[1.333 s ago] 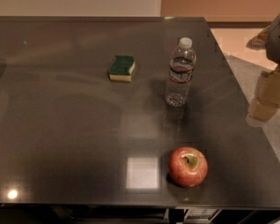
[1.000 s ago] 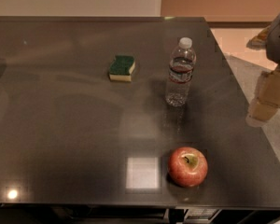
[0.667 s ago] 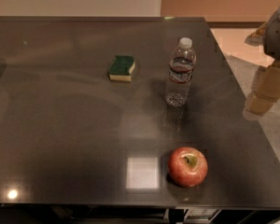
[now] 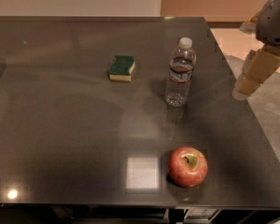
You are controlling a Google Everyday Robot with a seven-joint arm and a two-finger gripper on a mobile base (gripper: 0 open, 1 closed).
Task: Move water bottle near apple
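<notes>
The water bottle (image 4: pixel 179 73) stands upright on the dark table (image 4: pixel 60 125), right of centre. It is clear and ribbed, with a white cap and a dark red-and-white label. The red apple (image 4: pixel 188 166) sits near the table's front edge, below and slightly right of the bottle, a clear gap between them. My gripper (image 4: pixel 252 76) hangs at the far right, over the table's right edge, to the right of the bottle and apart from it. It holds nothing that I can see.
A green-and-yellow sponge (image 4: pixel 122 67) lies left of the bottle. A bright square reflection (image 4: pixel 142 172) shows on the table left of the apple. The table's right edge (image 4: pixel 238 101) runs just under the gripper; floor lies beyond.
My gripper has shifted slightly left, toward the table's right edge. The bottle, apple and sponge have not moved.
</notes>
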